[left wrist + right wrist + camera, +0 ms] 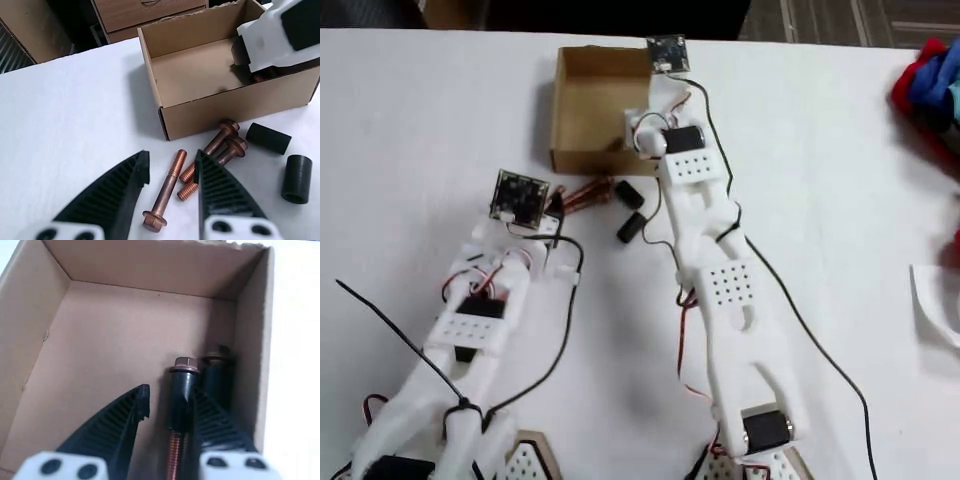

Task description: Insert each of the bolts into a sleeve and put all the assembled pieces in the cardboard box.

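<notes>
Risking dragging the black-sleeved copper bolt (pixel 181 385) back out of the brown cardboard box (pixel 150 265), with right gripper (pixel 171 392) spread around it; possibly scattering loose copper bolts (pixel 167 192) under spread left gripper (pixel 172 156).

Copper bolts (pixel 167 187); black sleeves (pixel 268 138); brown cardboard box (pixel 235 107); white table (pixel 75 125)

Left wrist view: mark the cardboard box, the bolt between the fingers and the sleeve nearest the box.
cardboard box (pixel 235 107): left wrist view, front wall.
bolt (pixel 169 182): left wrist view, mid shank.
sleeve (pixel 268 138): left wrist view, its side.
</notes>
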Robot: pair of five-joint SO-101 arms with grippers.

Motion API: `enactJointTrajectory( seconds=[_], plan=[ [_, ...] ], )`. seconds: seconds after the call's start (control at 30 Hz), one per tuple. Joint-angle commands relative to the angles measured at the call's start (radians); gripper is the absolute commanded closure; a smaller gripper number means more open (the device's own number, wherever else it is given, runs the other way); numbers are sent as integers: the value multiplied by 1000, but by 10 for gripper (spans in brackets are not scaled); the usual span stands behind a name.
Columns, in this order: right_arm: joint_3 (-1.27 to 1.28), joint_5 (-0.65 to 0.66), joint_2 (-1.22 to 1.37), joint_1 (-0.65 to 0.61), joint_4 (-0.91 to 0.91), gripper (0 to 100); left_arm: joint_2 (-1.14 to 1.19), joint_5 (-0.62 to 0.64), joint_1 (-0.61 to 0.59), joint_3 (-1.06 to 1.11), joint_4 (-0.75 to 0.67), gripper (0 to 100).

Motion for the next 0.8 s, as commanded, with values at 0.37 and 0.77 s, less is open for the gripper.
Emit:
enactJointTrajectory(
  seconds=[0.37, 0.77],
  plan=[
    [-241, 285, -282, 36, 618, 889, -2, 227, -206, -13, -25, 834],
    [-170, 278, -315, 59, 786, 957, 0, 239, -265, -22, -23, 834]
  ],
)
